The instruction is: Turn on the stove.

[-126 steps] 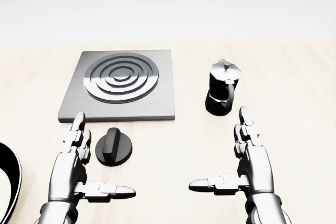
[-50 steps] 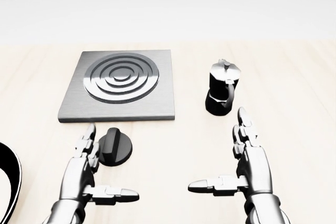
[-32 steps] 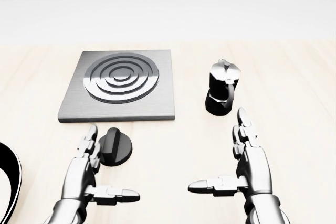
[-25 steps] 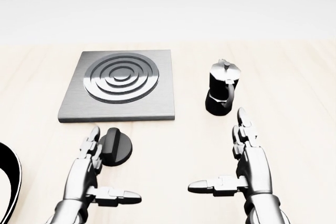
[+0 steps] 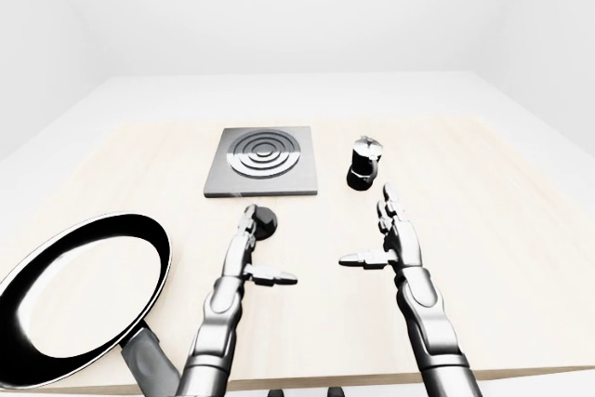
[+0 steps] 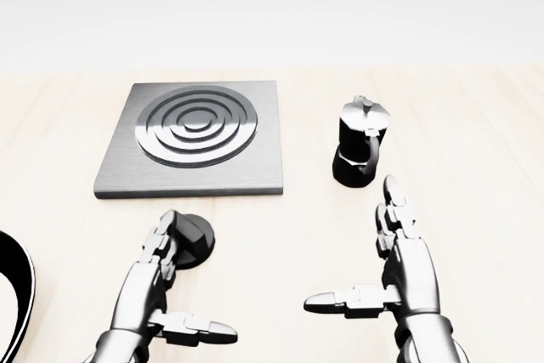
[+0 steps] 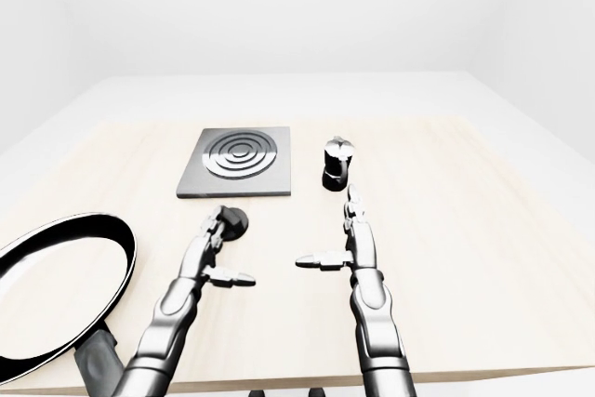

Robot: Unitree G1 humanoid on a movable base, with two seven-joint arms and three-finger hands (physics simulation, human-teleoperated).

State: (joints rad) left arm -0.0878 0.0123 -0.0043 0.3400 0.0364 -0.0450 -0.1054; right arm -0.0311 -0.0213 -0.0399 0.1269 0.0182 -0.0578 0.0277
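No brand, label or writing is legible on any item. At far left of the left-eye view, a black frying pan [image 5: 79,295] with a grey handle lies on the pale wooden surface [image 5: 502,230]. The left hand [image 6: 161,282] is spread, thumb out sideways, its fingertips [image 6: 167,224] over the left edge of the black knob [image 6: 194,238]; actual contact cannot be confirmed. The knob sits just below the stove [image 6: 194,138], a grey square plate with concentric rings, nothing on it. To the right, apart from the stove, stands a black moka pot [image 6: 360,152], upright. The right hand [image 6: 399,269] is spread, thumb pointing left, holding nothing, below the pot.
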